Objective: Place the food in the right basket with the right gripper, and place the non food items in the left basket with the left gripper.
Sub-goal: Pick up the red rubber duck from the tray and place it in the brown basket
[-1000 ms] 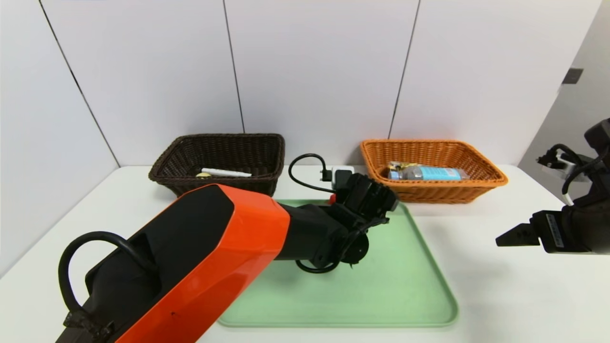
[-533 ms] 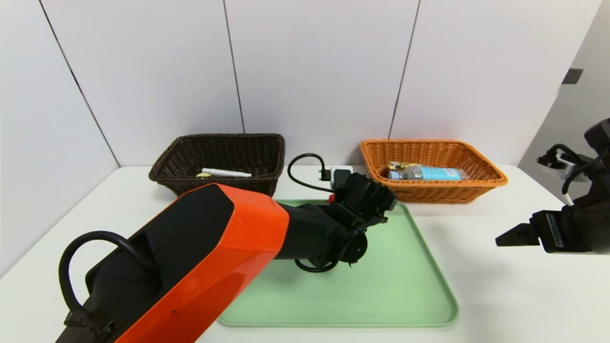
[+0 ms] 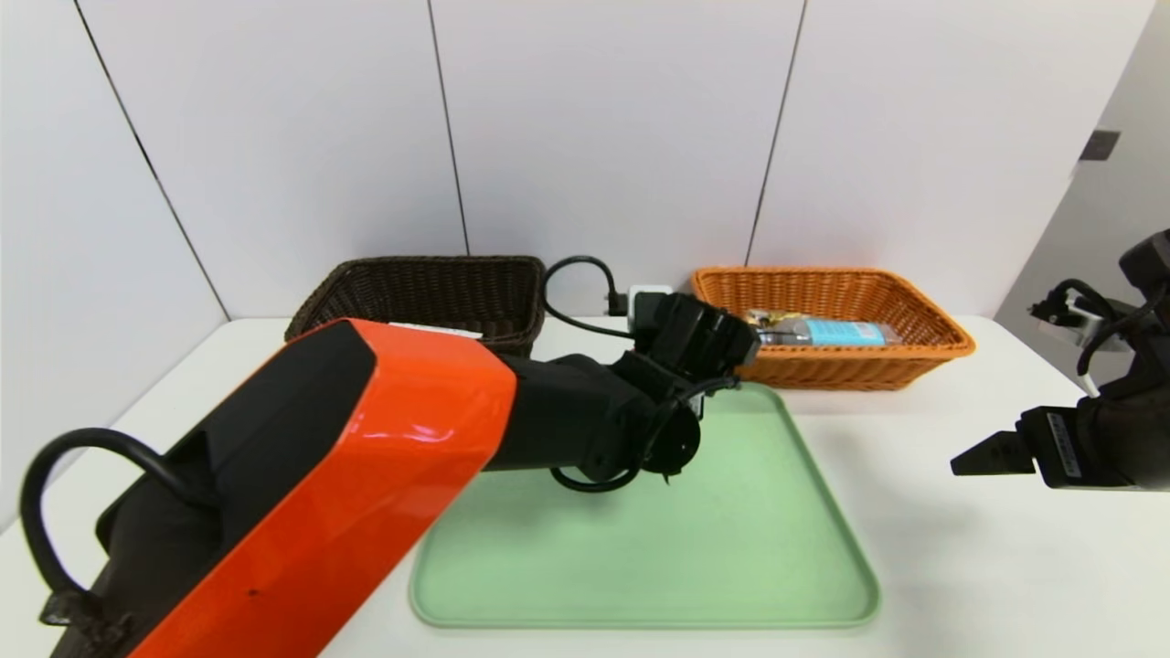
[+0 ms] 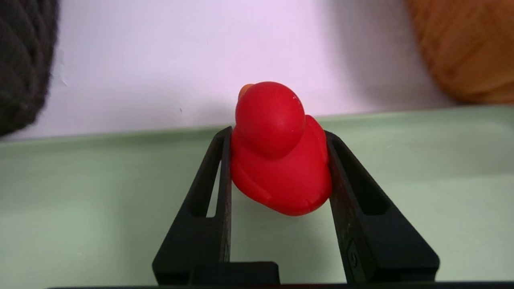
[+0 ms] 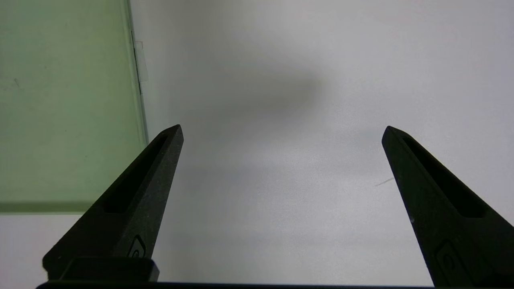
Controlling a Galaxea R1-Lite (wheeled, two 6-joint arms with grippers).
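The left claw pinches a red toy duck by its sides (head upright), held above the far edge of the green tray at mid-frame in the head view, between the brown basket and the orange basket. At the right edge, the right claw hangs spread over the desk, idle.

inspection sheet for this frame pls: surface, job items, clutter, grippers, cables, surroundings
Surface: white table with green tray, tray floor bare.
Job's things: red rubber duck clamped over the tray; brown basket holds a white item; orange basket holds a packaged bottle.
Clutter: nothing seen.
Grippers: left gripper shut on the duck at the tray's far edge; right gripper open, parked over bare table right of the tray.
Cables: black cable looping at the left wrist.
Surroundings: white panelled wall.
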